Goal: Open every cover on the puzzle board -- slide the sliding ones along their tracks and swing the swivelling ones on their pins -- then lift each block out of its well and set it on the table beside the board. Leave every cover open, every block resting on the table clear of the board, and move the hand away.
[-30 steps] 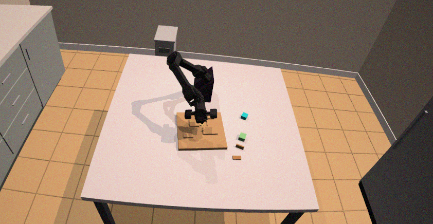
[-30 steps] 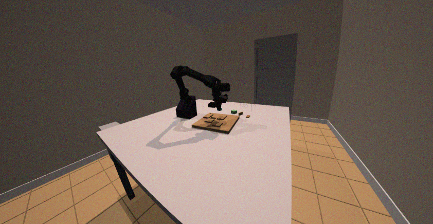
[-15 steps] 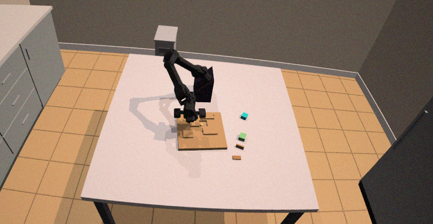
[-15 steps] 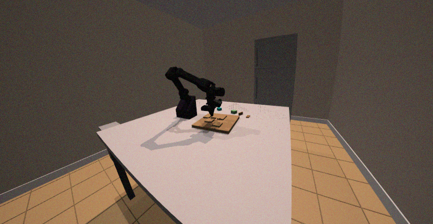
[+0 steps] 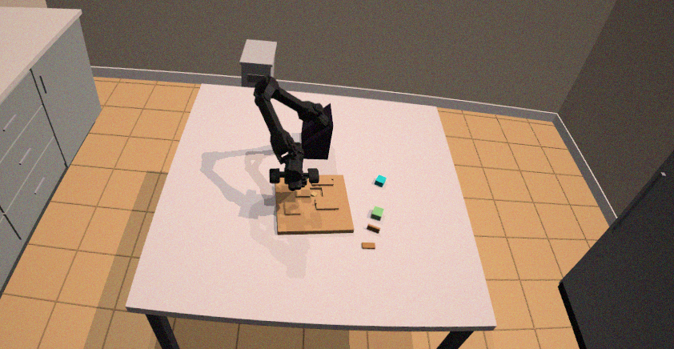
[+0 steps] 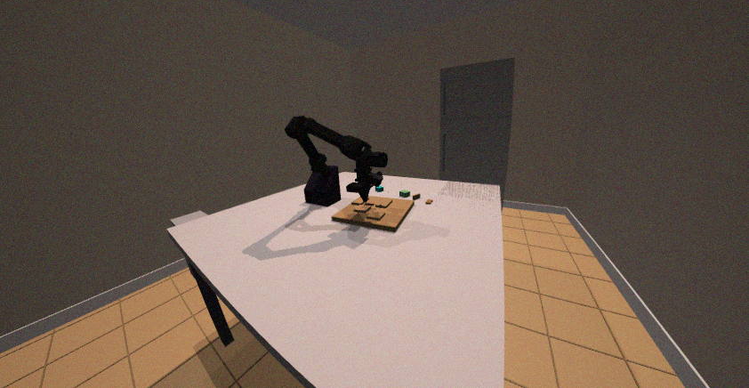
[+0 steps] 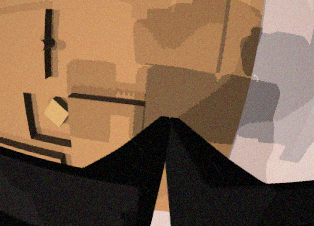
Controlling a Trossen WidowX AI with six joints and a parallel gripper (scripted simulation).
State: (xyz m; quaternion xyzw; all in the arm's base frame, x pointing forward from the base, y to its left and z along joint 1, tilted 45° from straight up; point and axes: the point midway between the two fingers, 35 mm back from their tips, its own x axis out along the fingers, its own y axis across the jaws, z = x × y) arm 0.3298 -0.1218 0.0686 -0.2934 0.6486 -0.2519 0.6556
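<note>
My gripper (image 5: 294,188) (image 6: 365,200) (image 7: 168,125) is shut and empty, its tips low over the back left part of the wooden puzzle board (image 5: 313,224) (image 6: 402,212) (image 7: 100,20). Flat wooden covers lie on the board, among them a front left one (image 5: 292,210) (image 6: 375,215) and a right one (image 5: 326,202) (image 6: 385,203). A small pale yellow piece (image 5: 314,194) (image 7: 56,111) shows near the board's middle. A cyan block (image 5: 380,181) (image 6: 379,189) and a green block (image 5: 377,213) (image 6: 404,193) rest on the table right of the board. The arm hides the board's back left corner.
Two small brown pieces lie on the table (image 5: 415,275) (image 6: 419,291) in front of the green block, one dark-sided piece (image 5: 373,228) (image 6: 415,197) and one flat orange-brown piece (image 5: 368,246) (image 6: 428,201). The arm's black base (image 5: 316,138) (image 6: 322,186) stands behind the board.
</note>
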